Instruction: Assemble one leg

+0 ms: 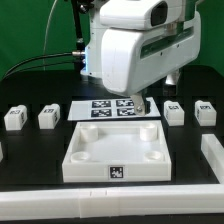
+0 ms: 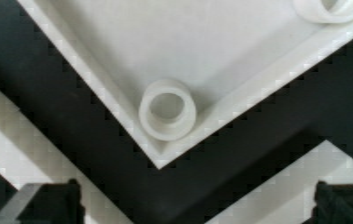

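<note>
Four small white legs with marker tags stand on the black table in the exterior view: two at the left [image 1: 14, 117] [image 1: 48, 116] and two at the right [image 1: 174, 112] [image 1: 205, 111]. My gripper [image 1: 146, 107] hangs low over the near right corner of the large white square panel [image 1: 115, 165], apart from every leg. In the wrist view the gripper [image 2: 199, 208] is open and empty, its dark fingertips [image 2: 48, 205] wide apart. A panel corner with a round socket [image 2: 168, 110] lies below it. No leg shows in the wrist view.
The marker board [image 1: 105, 106] lies behind the panel, partly under the arm. A white block [image 1: 213, 150] sits at the exterior view's right edge. A second socket [image 2: 338, 8] of the panel shows in the wrist view.
</note>
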Robot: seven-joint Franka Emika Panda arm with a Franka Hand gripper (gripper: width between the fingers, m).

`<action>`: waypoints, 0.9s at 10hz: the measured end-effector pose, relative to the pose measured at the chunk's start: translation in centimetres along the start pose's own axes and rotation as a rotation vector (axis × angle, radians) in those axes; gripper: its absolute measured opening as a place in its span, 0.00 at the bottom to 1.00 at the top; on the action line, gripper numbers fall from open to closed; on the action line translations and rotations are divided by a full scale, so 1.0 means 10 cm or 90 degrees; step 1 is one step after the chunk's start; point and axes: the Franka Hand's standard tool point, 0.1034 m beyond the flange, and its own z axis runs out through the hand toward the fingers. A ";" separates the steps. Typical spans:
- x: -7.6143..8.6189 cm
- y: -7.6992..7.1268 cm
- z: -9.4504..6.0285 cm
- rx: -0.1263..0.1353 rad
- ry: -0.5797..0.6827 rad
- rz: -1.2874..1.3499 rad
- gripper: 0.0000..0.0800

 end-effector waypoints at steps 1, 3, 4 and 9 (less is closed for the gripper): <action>0.00 0.00 0.00 0.000 0.000 0.000 0.81; -0.10 0.06 0.02 0.002 -0.004 -0.034 0.81; -0.18 0.06 0.05 0.005 -0.006 -0.076 0.81; -0.51 -0.04 0.21 0.036 -0.031 -0.257 0.81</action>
